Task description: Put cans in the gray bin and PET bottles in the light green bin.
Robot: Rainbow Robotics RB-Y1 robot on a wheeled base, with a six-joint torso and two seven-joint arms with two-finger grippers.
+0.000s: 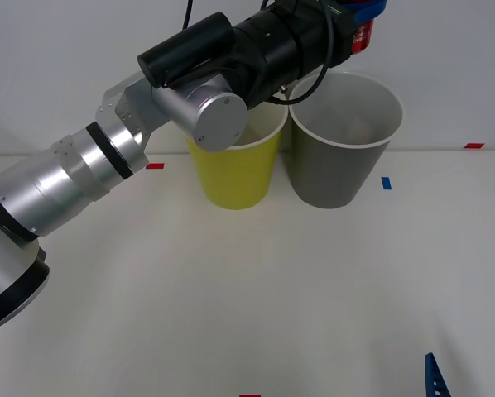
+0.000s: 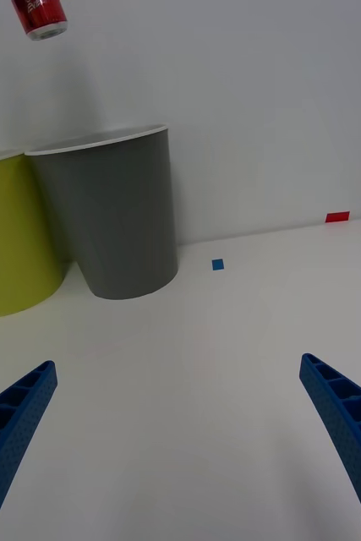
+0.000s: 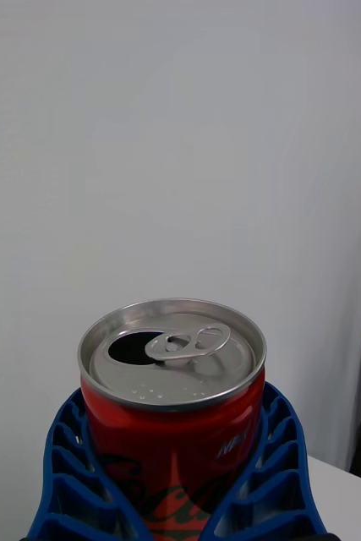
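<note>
- The left gripper (image 3: 176,499) is raised high above the back of the table (image 1: 231,314), over the rim of the gray bin (image 1: 340,136); its blue jaws are pinched around the red can (image 3: 173,406), one ribbed finger on each side of the can's body
- The can's silver top faces the left wrist camera, its mouth open and the pull tab lying flat; in the front view the can (image 1: 361,33) peeks out at the top edge, above the gray bin's far rim
- The light green bin (image 1: 235,169) stands just beside the gray bin on its left, rims close to touching; the left arm's elbow crosses in front of its upper edge
- Both bins sit near the table's far edge against the pale wall; the wide near half of the table lies bare but for small red and blue tape marks
- The right gripper (image 2: 180,439) hangs low near the table's front right corner, well apart from the bins, jaws spread wide
</note>
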